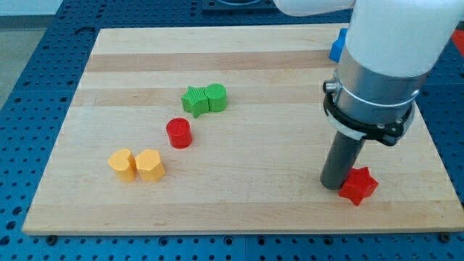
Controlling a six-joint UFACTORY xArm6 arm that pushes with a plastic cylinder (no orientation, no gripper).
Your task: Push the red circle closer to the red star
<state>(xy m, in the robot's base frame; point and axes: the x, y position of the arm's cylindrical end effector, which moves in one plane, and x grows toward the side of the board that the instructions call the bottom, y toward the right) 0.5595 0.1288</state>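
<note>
The red circle (pixel 178 133) stands left of the board's middle, just below and left of the green star (pixel 194 101). The red star (pixel 359 185) lies near the board's lower right corner. My tip (pixel 334 185) is the lower end of the dark rod and rests on the board right beside the red star, touching its left side. The red circle is far to the left of my tip. The arm's grey and white body hangs over the board's right part.
A green circle (pixel 216 97) touches the green star's right side. Two yellow blocks, one heart-like (pixel 122 164) and one hexagonal (pixel 151 165), sit side by side at lower left. A blue block (pixel 337 46) shows at the upper right, partly hidden by the arm.
</note>
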